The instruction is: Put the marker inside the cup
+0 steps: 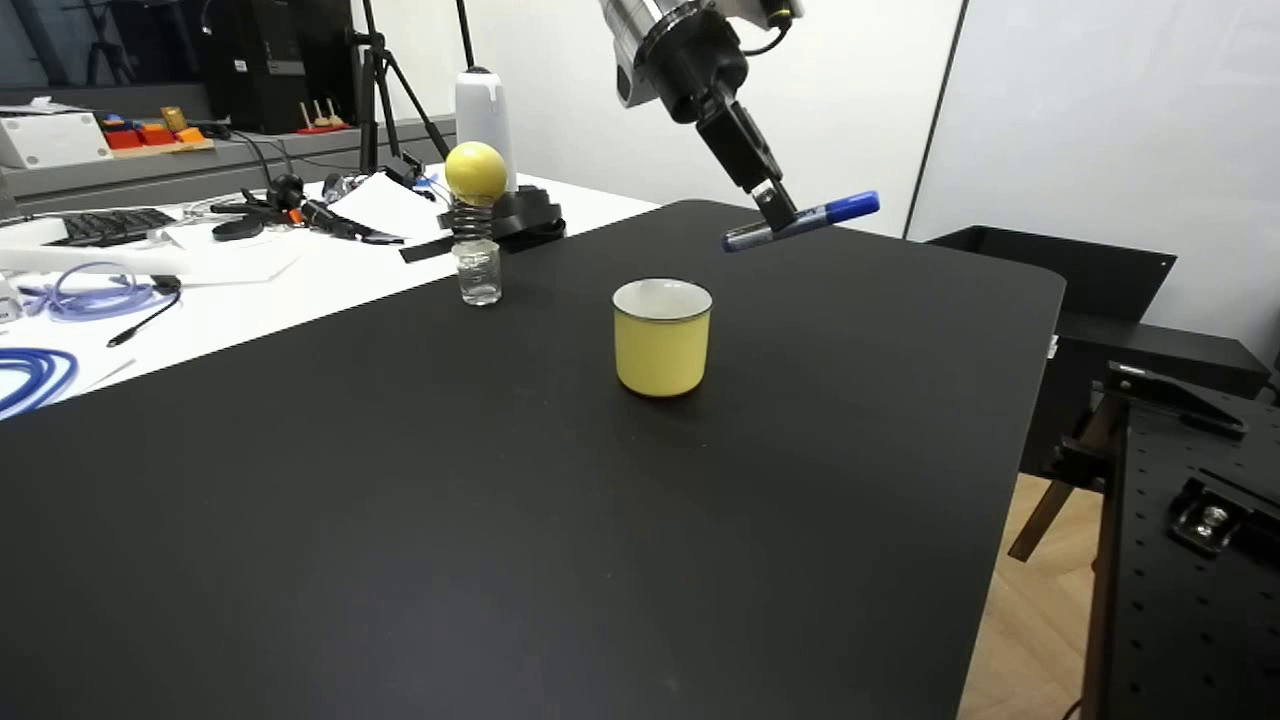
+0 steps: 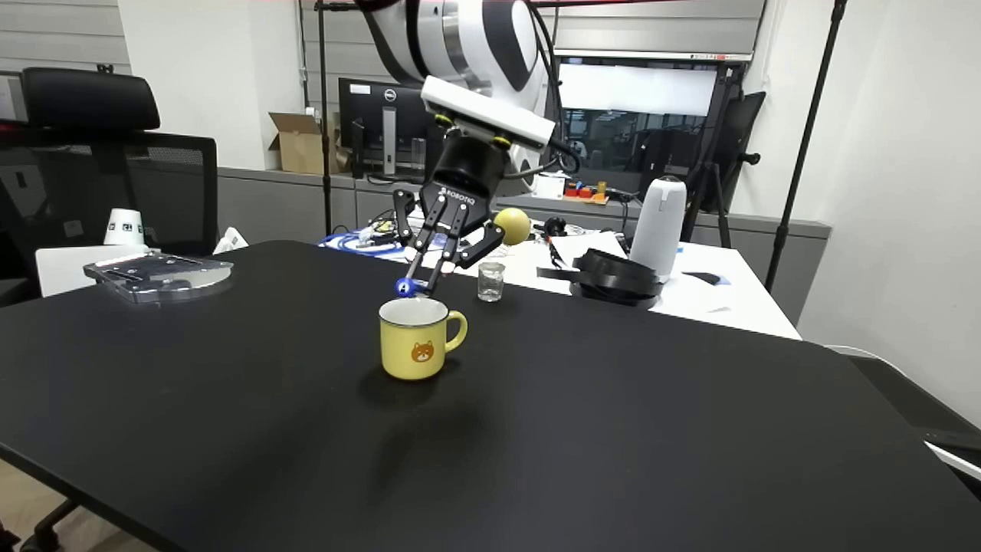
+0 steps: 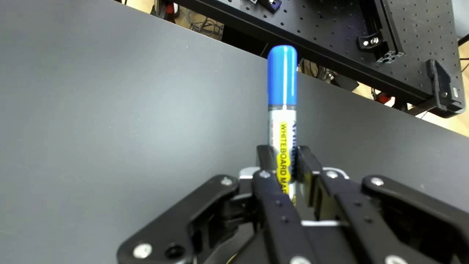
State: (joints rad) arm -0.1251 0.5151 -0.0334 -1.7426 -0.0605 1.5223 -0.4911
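The black worktop (image 1: 430, 560), with a white desk (image 1: 590, 212) along one edge and a perforated black board (image 3: 329, 44) beyond another, lies beneath the robot arm (image 2: 475, 54), whose gripper (image 3: 284, 157) hangs over it, fingers narrowly set around a load. The yellow cup (image 2: 410, 341) stands upright on the worktop, inward from the desk-side edge. The marker (image 1: 820, 217) is that load, pinched in mid-air apart from the cup, its blue cap towards the board-side edge.
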